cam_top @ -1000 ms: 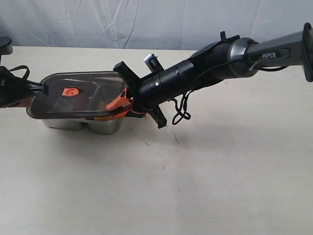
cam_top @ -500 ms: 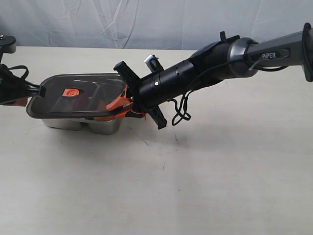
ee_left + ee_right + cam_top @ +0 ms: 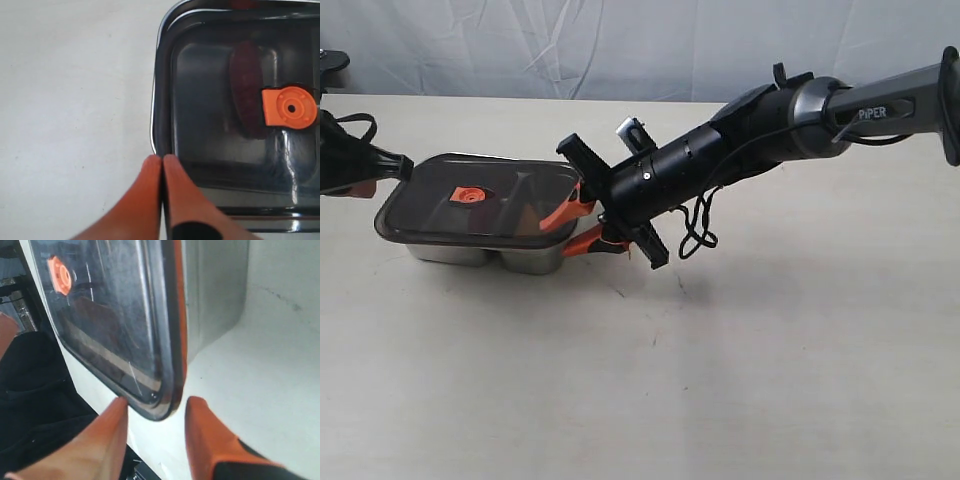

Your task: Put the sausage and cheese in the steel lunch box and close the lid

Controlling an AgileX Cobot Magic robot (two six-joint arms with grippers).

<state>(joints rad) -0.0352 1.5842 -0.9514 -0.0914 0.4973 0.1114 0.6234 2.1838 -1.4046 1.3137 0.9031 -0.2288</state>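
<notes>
The lid (image 3: 480,205) is laid across the steel lunch box (image 3: 490,255), roughly level, its orange valve (image 3: 467,195) facing up; whether the seal is pressed home all round cannot be told. The sausage (image 3: 246,90) is seen through the dark lid as a dull red shape in the compartment just beside the valve; the cheese cannot be made out with certainty under the tinted plastic. The box is stood on the pale table (image 3: 770,350), towards its left side.

The right gripper (image 3: 555,237) is held at the box's right end with its orange fingers spread, one above and one below the lid's edge; a gap is visible on both sides in the right wrist view, so nothing is pinched, which suggests the lid has been let go onto the box. The left gripper (image 3: 161,162) is kept with its fingers pressed together on nothing, tips raised a little above and off the lid's left rim, moving up away from it.
</notes>
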